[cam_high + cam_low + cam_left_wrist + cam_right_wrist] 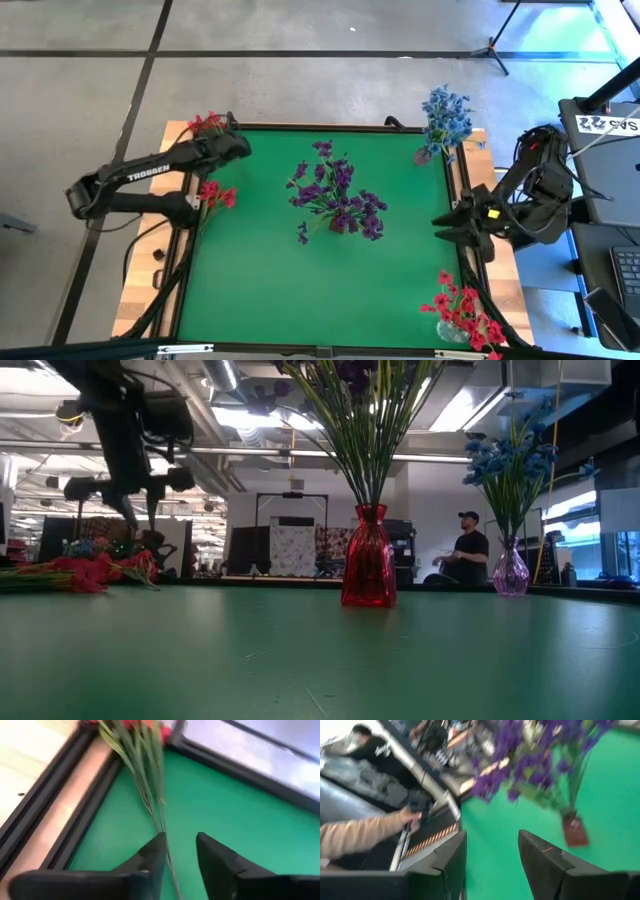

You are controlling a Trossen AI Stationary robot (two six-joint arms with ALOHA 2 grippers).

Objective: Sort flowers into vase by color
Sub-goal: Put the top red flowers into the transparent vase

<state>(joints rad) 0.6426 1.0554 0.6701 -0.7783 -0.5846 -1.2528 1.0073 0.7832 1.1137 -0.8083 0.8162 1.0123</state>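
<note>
Red flowers lie on the green table by its left edge. One cluster of blossoms [208,123] is at the far left corner and another [216,193] is beside my left arm. Their thin green stems [145,785] run toward my left gripper [181,845], which hangs partly open well above them [140,520]. A red vase [368,572] at the table's middle holds purple flowers [335,195]. A pale purple vase [510,572] at the far right holds blue flowers [445,115]. A vase at the near right holds red flowers [460,312]. My right gripper [492,855] is open over the right edge [462,215]. My left gripper stands slanting down over the red flowers' stem ends [162,827], which lie on the table well below the fingertips.
A black frame [300,128] and a wooden border rim the table. Beyond the table's right side, a person's sleeve and hand [370,830] hold a handle. Another person [465,555] sits in the room behind. Bare green mat lies at the near left.
</note>
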